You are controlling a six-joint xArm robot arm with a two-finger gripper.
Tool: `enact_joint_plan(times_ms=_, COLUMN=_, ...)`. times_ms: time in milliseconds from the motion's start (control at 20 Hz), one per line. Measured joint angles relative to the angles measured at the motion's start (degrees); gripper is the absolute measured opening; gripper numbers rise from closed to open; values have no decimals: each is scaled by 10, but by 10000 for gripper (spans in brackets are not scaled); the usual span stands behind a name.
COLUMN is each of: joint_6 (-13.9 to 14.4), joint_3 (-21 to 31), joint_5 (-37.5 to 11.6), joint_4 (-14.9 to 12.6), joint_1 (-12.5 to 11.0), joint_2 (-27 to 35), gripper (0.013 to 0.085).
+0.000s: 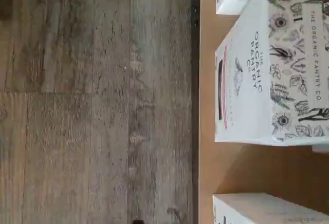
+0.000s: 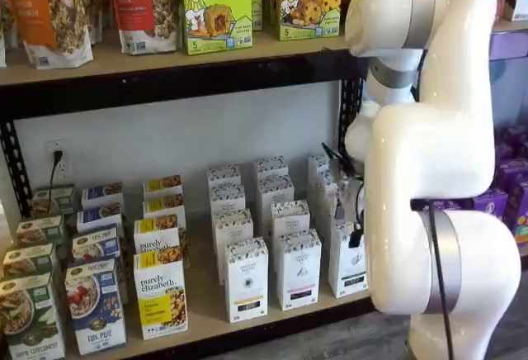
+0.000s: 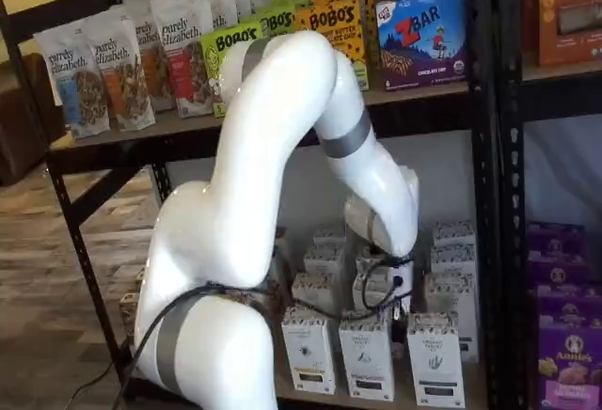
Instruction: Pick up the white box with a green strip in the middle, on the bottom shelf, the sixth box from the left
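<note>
The white box (image 3: 435, 358) stands at the front right of the white cartons on the bottom shelf (image 3: 475, 396). It has a speckled top and a small grey emblem. In a shelf view the arm hides part of it (image 2: 346, 262). My gripper (image 2: 355, 229) hangs just in front of it, only dark parts and a cable showing; it also shows in a shelf view (image 3: 399, 311). No gap between the fingers can be made out. The wrist view looks down on a patterned-top carton (image 1: 257, 80) with a pink strip and dark label, at the edge of the shelf board (image 1: 205, 147).
Similar white cartons with black labels (image 2: 246, 281) (image 2: 297, 269) stand left of the target, with more rows behind. Yellow (image 2: 161, 294), blue (image 2: 95, 306) and green (image 2: 29, 319) boxes fill the shelf's left. Purple boxes (image 3: 564, 354) sit on the rack to the right. Wood floor (image 1: 92, 106) lies in front.
</note>
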Motion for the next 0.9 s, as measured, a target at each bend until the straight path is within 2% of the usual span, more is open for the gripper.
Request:
enact_joint_plan(times_ms=50, joint_6=9, joint_3=-1, joint_5=2, joint_4=-10, joint_1=0, joint_2=0, gripper=850)
enact_joint_plan(times_ms=100, joint_6=75, joint_3=-8, joint_5=15, joint_4=-80, joint_1=1, joint_2=3, gripper=850)
enact_joint_plan(times_ms=150, joint_6=114, joint_3=-14, joint_5=22, joint_4=-120, joint_1=5, joint_2=5, gripper=850)
enact_joint_plan(times_ms=200, joint_6=133, joint_3=-17, joint_5=24, joint_4=-137, joint_1=9, joint_2=7, gripper=850)
enact_joint_plan(times_ms=450, joint_6=145, joint_3=-26, joint_5=18, joint_4=-140, joint_1=18, joint_2=15, gripper=850)
enact_joint_plan(times_ms=750, joint_6=130, joint_3=-57, joint_5=-4, joint_4=-126, joint_1=16, joint_2=44, gripper=850)
enact_joint_plan(times_ms=900, joint_6=145, joint_3=-85, joint_5=-6, joint_4=-147, joint_1=12, joint_2=67, gripper=850)
